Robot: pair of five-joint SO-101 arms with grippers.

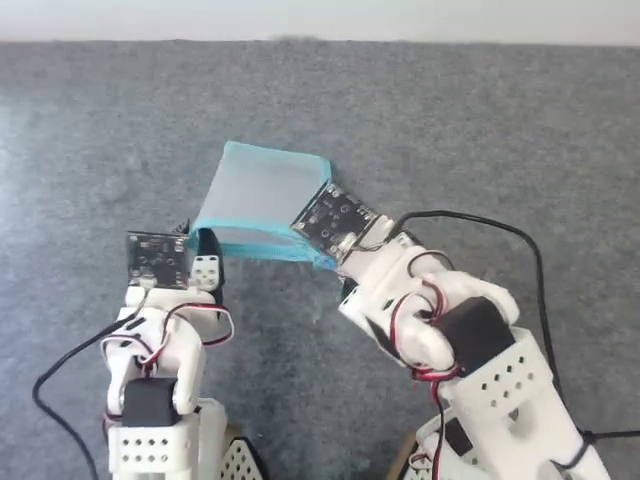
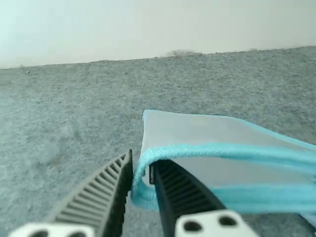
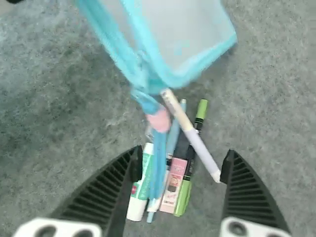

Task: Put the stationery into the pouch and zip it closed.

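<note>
The pouch [image 1: 262, 200] is translucent with cyan trim and is held up above mid-table. My left gripper [image 2: 140, 163] is shut on the pouch's cyan zipper edge [image 2: 148, 153] at its left corner; in the high view the left gripper [image 1: 205, 243] sits at that corner. My right gripper [image 3: 180, 160] stands open above a pile of stationery [image 3: 170, 182] on the carpet: a green marker, a pink-labelled stick, a blue pen and a white tube. A white pen [image 3: 190, 133] lies slanted on top, one end at the pouch's mouth [image 3: 148, 74]. The right wrist [image 1: 338, 222] covers the pile from above.
Grey carpet [image 1: 480, 130] covers the table, with free room on all sides of the pouch. A pale wall [image 1: 320, 18] borders the far edge. A black cable [image 1: 520, 240] loops beside the right arm.
</note>
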